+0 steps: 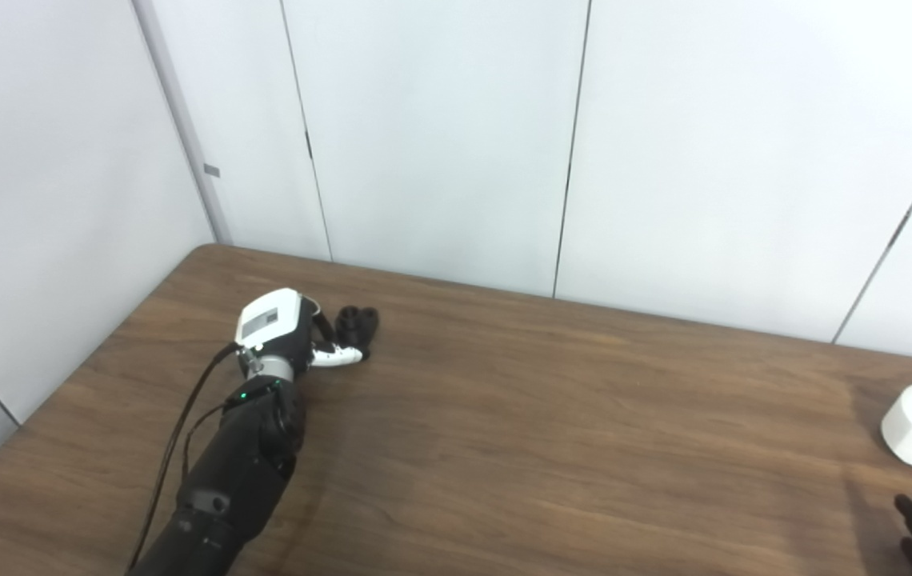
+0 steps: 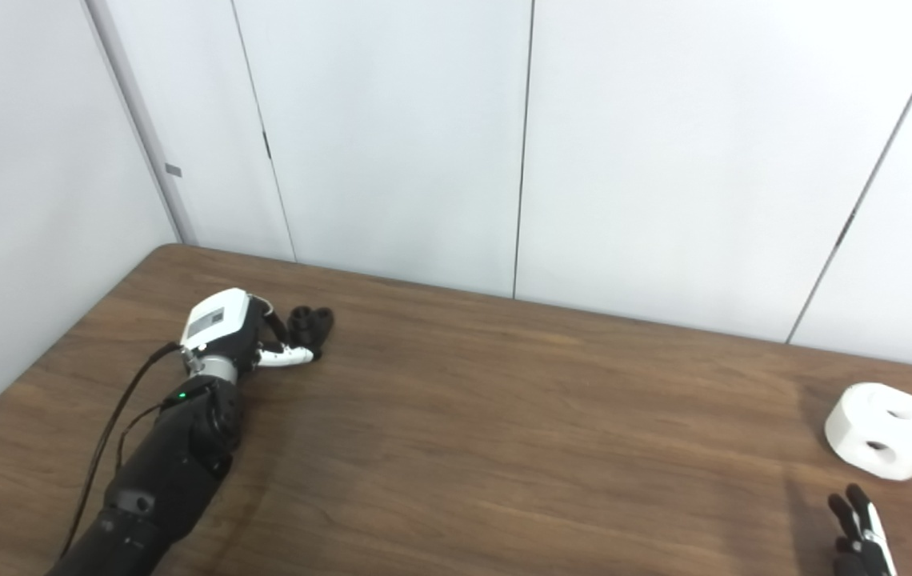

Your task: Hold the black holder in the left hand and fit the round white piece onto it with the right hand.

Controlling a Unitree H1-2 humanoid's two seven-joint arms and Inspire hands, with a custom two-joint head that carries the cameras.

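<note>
While my left hand (image 2: 244,340) is already out at the far left of the table (image 2: 504,432), its fingers (image 2: 290,357) reach up to the black holder (image 2: 310,322) and seem to touch it, though I cannot tell from either view whether they have closed on it or merely rest against it. The holder looks to be sitting on the wood, not lifted.

My right hand (image 2: 860,538) barely shows at the bottom right corner; the fingertips that do show look spread apart and hold nothing. The round white piece (image 2: 884,430) lies on the table just beyond them, near but not touching, with holes visible in its top and side (it sits flat, as far as I can judge).

So I judge the task to be in its opening stage. Nothing is fitted, and the two parts lie well apart at opposite ends of the table. Left to do: secure and raise the holder, pick up the white piece, bring them together and seat one on the other.
</note>
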